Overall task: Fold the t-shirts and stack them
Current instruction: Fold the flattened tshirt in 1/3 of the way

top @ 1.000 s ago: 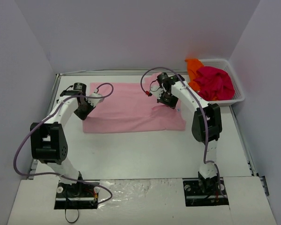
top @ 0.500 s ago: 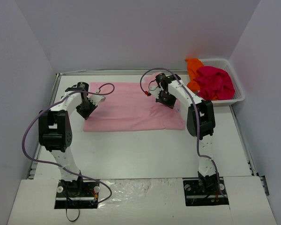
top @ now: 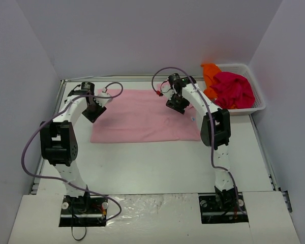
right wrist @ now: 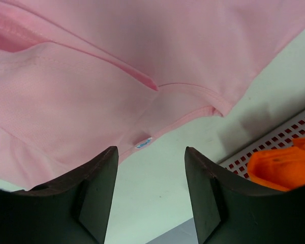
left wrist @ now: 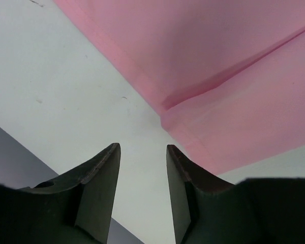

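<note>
The light pink t-shirt point(top: 142, 116) lies flat on the table as a wide folded rectangle. My left gripper point(top: 94, 113) hovers at its left edge, open and empty; in the left wrist view the gripper point(left wrist: 142, 152) is over bare table beside the pink shirt's point(left wrist: 234, 76) edge. My right gripper point(top: 177, 105) stands open above the far right part. In the right wrist view the gripper point(right wrist: 151, 152) is just off the pink shirt's point(right wrist: 117, 66) hem, near the white neck label point(right wrist: 144, 143). A magenta-red t-shirt point(top: 234, 89) and an orange t-shirt point(top: 210, 73) sit crumpled in the basket.
The white mesh basket point(top: 246, 110) stands at the back right corner, close to my right arm; its wall point(right wrist: 284, 137) and the orange cloth point(right wrist: 282, 165) show in the right wrist view. White walls enclose the table on three sides.
Both grippers have gone from shut to open and let go of the pink shirt. Both have moved toward the back, and the raised cloth under the right gripper now lies flat.
</note>
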Controlling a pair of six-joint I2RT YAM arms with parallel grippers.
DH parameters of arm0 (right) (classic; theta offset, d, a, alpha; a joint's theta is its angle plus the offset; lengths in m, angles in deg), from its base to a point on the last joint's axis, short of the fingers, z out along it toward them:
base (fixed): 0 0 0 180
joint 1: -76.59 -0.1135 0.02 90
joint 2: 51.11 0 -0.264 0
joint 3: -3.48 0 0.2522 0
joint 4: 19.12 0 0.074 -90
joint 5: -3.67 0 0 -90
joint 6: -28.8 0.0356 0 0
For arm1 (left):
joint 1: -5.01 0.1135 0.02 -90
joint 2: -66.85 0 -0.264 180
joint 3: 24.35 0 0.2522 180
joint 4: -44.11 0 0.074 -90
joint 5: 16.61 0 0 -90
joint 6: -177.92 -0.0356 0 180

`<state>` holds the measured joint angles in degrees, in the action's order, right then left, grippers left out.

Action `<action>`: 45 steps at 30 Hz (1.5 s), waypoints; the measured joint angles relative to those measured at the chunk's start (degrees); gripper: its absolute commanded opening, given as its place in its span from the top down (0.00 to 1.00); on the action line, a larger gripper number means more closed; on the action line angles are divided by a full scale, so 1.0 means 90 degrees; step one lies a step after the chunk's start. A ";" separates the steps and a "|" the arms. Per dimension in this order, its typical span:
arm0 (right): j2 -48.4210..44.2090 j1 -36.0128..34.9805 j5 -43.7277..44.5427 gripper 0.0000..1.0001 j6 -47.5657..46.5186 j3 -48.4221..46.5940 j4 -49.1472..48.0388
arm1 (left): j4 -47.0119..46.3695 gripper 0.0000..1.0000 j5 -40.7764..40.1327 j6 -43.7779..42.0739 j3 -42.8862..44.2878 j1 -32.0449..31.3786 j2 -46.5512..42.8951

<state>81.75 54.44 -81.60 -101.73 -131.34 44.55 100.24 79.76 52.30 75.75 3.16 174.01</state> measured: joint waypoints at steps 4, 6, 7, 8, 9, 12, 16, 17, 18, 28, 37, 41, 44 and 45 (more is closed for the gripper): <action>-0.0027 0.0000 0.0090 0.49 0.0170 -0.0131 -0.0053 | 0.0017 0.58 -0.0078 0.0002 0.0007 0.0002 -0.0301; -0.0114 0.0000 0.0097 0.52 0.0236 -0.0053 -0.0090 | -0.0010 0.58 -0.0080 0.0005 -0.0053 0.0002 -0.0542; -0.0204 0.0000 0.0092 0.54 0.0272 0.0083 -0.0131 | -0.0027 0.59 -0.0073 0.0010 -0.0153 0.0002 -0.0726; -0.0350 0.0000 0.0090 0.57 0.0306 0.0272 -0.0163 | -0.0029 0.60 -0.0070 0.0017 -0.0250 0.0002 -0.0884; -0.0542 0.0000 0.0073 0.60 0.0333 0.0539 -0.0209 | -0.0053 0.69 -0.0061 0.0032 -0.0393 0.0002 -0.1076; -0.1217 0.0000 0.0012 0.80 0.0393 0.1341 -0.0243 | -0.0063 0.95 0.0027 0.0126 -0.0855 0.0007 -0.1588; -0.2076 0.0000 -0.0121 0.74 0.0537 0.2225 -0.0272 | -0.0063 0.91 0.0260 0.0175 -0.1341 0.0005 -0.1870; -0.2254 0.0000 -0.0151 0.69 0.0559 0.2390 -0.0284 | -0.0073 0.87 0.0316 0.0172 -0.1438 0.0005 -0.1880; -0.2426 0.0000 -0.0216 0.68 0.0578 0.2569 -0.0311 | -0.0070 0.86 0.0374 0.0180 -0.1559 0.0005 -0.1882; -0.3475 -0.0124 -0.0529 0.62 0.0653 0.4155 -0.0311 | -0.0070 0.76 0.0605 -0.0104 -0.2635 -0.0044 -0.2300; -0.3475 -0.0138 -0.0559 0.61 0.0799 0.4454 -0.0393 | -0.0304 0.70 0.0595 -0.0532 -0.3147 -0.0051 -0.2514; -0.3378 -0.0138 -0.0556 0.60 0.0862 0.4444 -0.0425 | -0.0457 0.69 0.0563 -0.0690 -0.3252 -0.0051 -0.2509; -0.3274 -0.0138 -0.0559 0.59 0.0913 0.4386 -0.0435 | -0.0678 0.66 0.0493 -0.0787 -0.3330 -0.0051 -0.2504; -0.3228 -0.0138 -0.0559 0.59 0.0942 0.4352 -0.0435 | -0.0724 0.65 0.0474 -0.0811 -0.3344 -0.0051 -0.2497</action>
<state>52.70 53.19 -86.62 -93.25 -92.17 40.64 93.73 84.02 45.00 45.66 2.70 151.54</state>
